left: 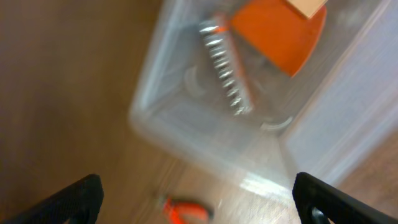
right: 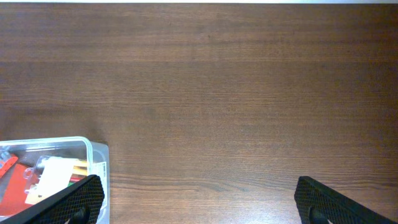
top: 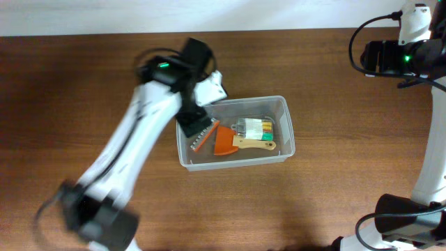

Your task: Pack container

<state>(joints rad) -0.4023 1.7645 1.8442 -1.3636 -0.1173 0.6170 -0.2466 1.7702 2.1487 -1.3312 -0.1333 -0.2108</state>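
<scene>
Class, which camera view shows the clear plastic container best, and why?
The overhead view: nearly the whole container shows, in sharp focus. The left wrist view gives only a blurred close-up of one end; the right wrist view catches just one corner.

This is looking like a robotics lab bench: a white-and-black left arm (top: pixel 139 132) and a right arm (top: pixel 428 174) are standing at a plain wood-grain tabletop (top: pixel 334 195). Green status lights (top: pixel 164 67) are glowing on them, a black cable (top: pixel 352 49) is looping off the right one, and one clear container (top: pixel 289 136) holding an orange scraper (top: pixel 224 141) is sitting mid-tabletop.
</scene>
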